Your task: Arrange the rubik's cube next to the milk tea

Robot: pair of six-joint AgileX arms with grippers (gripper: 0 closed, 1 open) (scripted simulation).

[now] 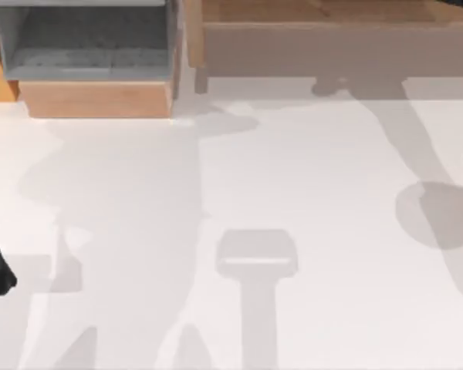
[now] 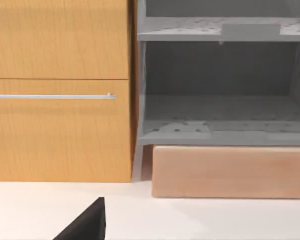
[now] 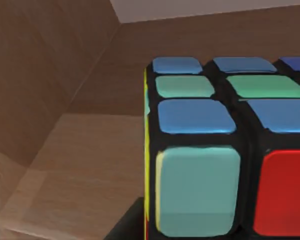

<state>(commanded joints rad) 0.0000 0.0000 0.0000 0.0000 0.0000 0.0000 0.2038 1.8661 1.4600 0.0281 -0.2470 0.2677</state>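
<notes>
Black-edged, colour-stickered rubik's cube (image 3: 225, 145) inside a wooden box: I judge pickup underway, lift next; pincer state I cannot tell.

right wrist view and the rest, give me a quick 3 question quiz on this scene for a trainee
1. True or false: in the right wrist view the rubik's cube sits inside a wooden compartment.
2. Multiple choice: in the left wrist view, what is right of the wooden drawer front with its metal handle?
A. a grey open shelf unit
B. a milk tea cup
C. a red bin
3. Fill in: in the top view the white table carries grey ____ of the arms.

Key
1. True
2. A
3. shadows
</notes>
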